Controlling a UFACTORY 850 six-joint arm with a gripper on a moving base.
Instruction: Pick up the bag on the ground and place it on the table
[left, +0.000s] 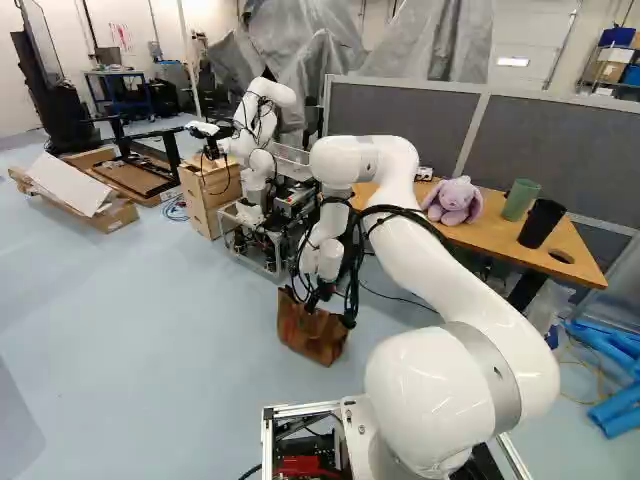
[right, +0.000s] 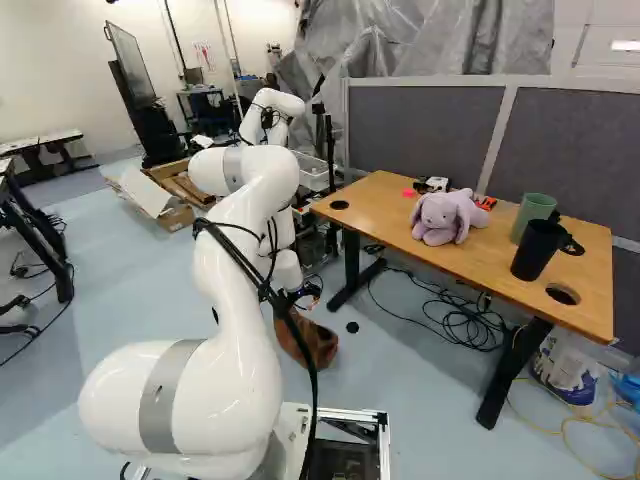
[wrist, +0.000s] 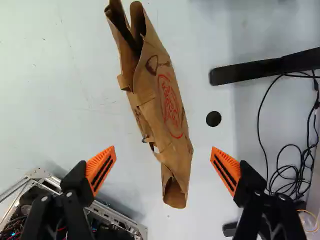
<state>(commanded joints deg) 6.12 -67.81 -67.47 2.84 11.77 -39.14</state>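
Brown paper bag (wrist: 167, 125) on the floor (wrist: 60, 100), under my wide-open gripper (wrist: 163, 156), its long axis slightly askew but mostly crosswise to how I'd close, though I can't quite judge the drop.

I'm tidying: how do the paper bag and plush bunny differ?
The paper bag is brown with red print; the plush bunny is lilac. The bag has creased sides, the bunny a rounded body. The bag is on the floor, the bunny on the table. Neither is gripped.
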